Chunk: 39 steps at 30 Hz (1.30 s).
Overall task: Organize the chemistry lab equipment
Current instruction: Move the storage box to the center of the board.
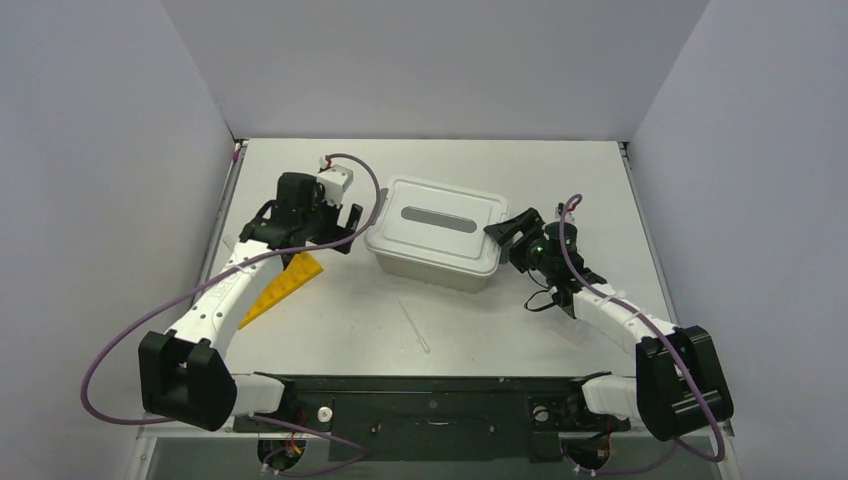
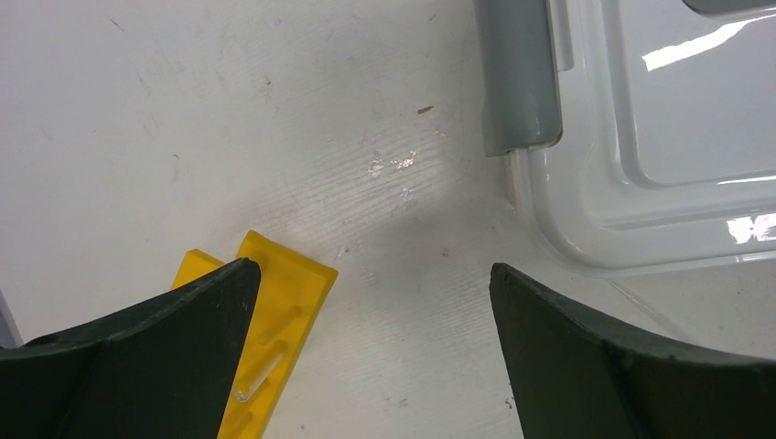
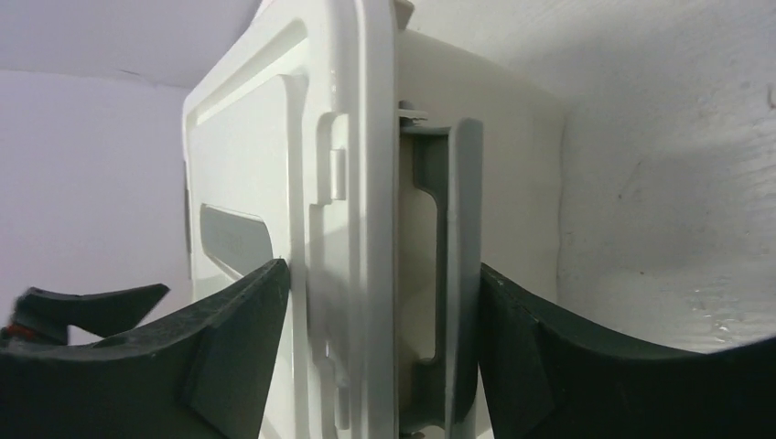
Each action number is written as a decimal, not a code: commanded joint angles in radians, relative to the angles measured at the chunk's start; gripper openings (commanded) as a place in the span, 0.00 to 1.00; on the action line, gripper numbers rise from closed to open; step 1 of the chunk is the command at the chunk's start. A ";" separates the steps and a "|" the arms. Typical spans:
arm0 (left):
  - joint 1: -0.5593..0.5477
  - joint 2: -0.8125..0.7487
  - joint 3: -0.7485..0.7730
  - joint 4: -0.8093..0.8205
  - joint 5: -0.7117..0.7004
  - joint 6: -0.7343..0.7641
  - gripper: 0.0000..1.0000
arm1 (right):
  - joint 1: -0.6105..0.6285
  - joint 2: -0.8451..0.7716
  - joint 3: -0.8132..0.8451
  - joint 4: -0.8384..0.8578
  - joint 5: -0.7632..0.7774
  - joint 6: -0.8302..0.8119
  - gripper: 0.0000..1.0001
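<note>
**Grippers flank closed tub**

Beige tub [image 1: 432, 270], white lid [image 1: 400, 237] on, sits mid-table. Right gripper [image 3: 380, 283] straddles the lid edge and grey latch [image 3: 458, 256]; grip uncertain. Left gripper [image 2: 373, 267] gapes wide beside the yellow rack [image 2: 284, 302]. A thin clear rod [image 1: 413, 325] lies before the tub

The white table [image 1: 560, 190] is scuffed and scratched. A pale rectangular tub [image 1: 430, 268] stands near its middle, toward the far side, closed by a white lid [image 1: 440, 240]. A flat yellow rack [image 1: 285, 285] lies to the tub's left, nearer. A thin clear rod [image 1: 413, 325] lies alone, near of the tub.
</note>
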 commanded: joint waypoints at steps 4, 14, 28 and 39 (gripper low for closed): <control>-0.004 -0.043 0.026 -0.024 -0.022 0.031 0.97 | 0.064 -0.058 0.193 -0.360 0.189 -0.227 0.59; -0.004 -0.063 0.022 -0.060 -0.018 0.044 0.97 | 0.139 -0.026 0.262 -0.451 0.258 -0.275 0.53; -0.004 -0.066 0.007 -0.087 -0.032 0.066 0.97 | 0.163 0.013 0.291 -0.502 0.346 -0.301 0.33; -0.004 -0.068 0.001 -0.104 -0.023 0.070 0.97 | 0.156 0.023 0.329 -0.571 0.386 -0.339 0.26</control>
